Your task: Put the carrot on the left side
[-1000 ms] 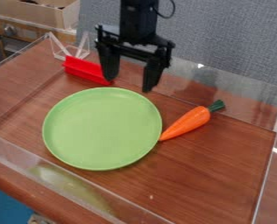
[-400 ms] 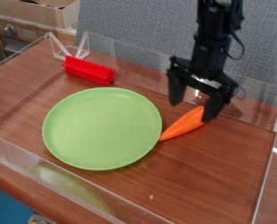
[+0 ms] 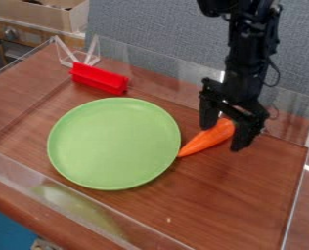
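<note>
Hung with jaws spread wide: black robot gripper [image 3: 228, 130], astride the stub end of small orange tapered toy carrot [image 3: 204, 141], lying beside round green plate [image 3: 112, 143].

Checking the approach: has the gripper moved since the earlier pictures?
Yes. The gripper has moved right and down, from behind the green plate to over the carrot, jaws open.

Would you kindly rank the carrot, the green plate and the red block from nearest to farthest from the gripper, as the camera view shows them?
1. The carrot: right under the open gripper, between its fingers.
2. The green plate: to the gripper's left in the picture, its rim beside the carrot's tip.
3. The red block: far left, at the back of the table.
</note>
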Robot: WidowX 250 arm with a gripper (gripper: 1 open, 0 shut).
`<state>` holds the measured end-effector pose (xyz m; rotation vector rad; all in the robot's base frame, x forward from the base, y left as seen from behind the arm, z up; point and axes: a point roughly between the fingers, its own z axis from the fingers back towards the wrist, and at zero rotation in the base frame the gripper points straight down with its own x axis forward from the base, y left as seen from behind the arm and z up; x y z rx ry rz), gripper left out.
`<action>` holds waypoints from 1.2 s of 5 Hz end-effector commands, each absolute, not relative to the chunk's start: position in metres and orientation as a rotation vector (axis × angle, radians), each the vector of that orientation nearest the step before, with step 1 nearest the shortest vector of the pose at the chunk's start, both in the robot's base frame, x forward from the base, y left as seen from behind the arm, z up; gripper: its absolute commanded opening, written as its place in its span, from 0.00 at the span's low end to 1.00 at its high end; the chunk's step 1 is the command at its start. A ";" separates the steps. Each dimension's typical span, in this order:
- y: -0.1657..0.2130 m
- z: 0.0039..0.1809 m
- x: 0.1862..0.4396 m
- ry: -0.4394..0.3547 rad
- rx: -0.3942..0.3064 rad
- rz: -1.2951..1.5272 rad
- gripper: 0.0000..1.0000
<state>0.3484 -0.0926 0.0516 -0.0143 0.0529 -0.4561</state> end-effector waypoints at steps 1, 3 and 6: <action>-0.083 0.057 0.353 0.011 -0.017 -0.457 1.00; -0.077 0.046 0.353 0.011 -0.027 -0.434 0.00; -0.059 0.034 0.370 -0.050 -0.020 -0.465 0.00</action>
